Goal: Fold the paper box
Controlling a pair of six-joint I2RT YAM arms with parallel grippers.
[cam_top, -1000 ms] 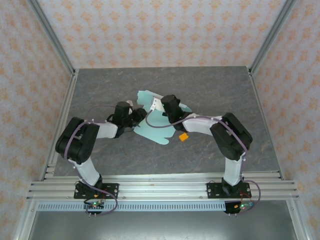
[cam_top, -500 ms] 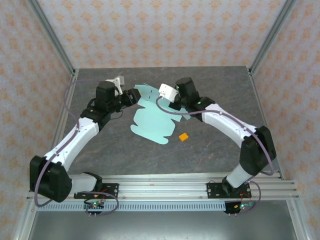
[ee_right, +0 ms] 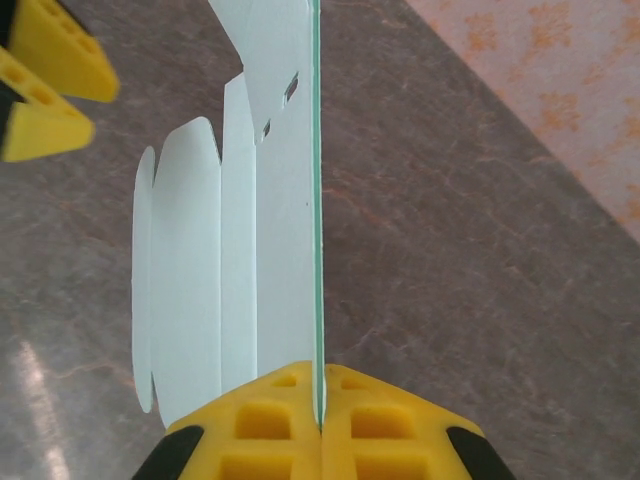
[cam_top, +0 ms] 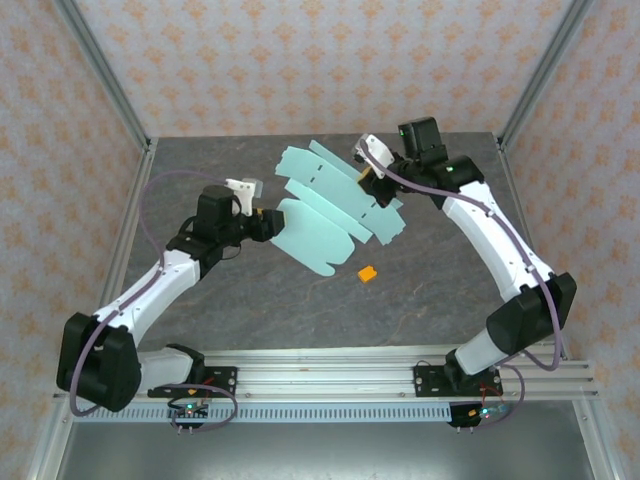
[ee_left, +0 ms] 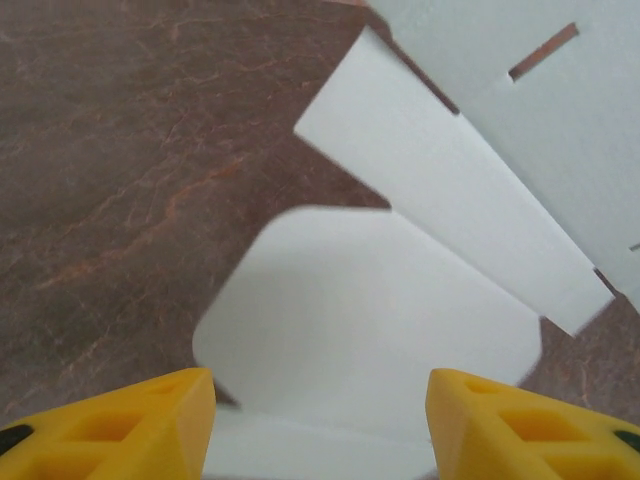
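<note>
One paper box (cam_top: 320, 235), one orange block (cam_top: 367, 273), two arms, left arm (cam_top: 150, 288), right arm (cam_top: 495, 235)

You are looking along your right gripper (ee_right: 320, 392), whose two yellow fingers are pressed together on one edge of the paper box (ee_right: 270, 230). That edge runs from the fingers as a thin, straight line to the top of the frame. The rest of the flat mint-green sheet spreads to the left: long narrow panels, a rounded flap and two small slots high up. Past the sheet's left side, the left gripper (ee_right: 98, 108) shows two yellow fingers with a narrow gap between them, clear of the card. Behind lies the grey marbled tabletop (ee_right: 450, 250), its edge meeting a peach-patterned wall (ee_right: 560, 90).
</note>
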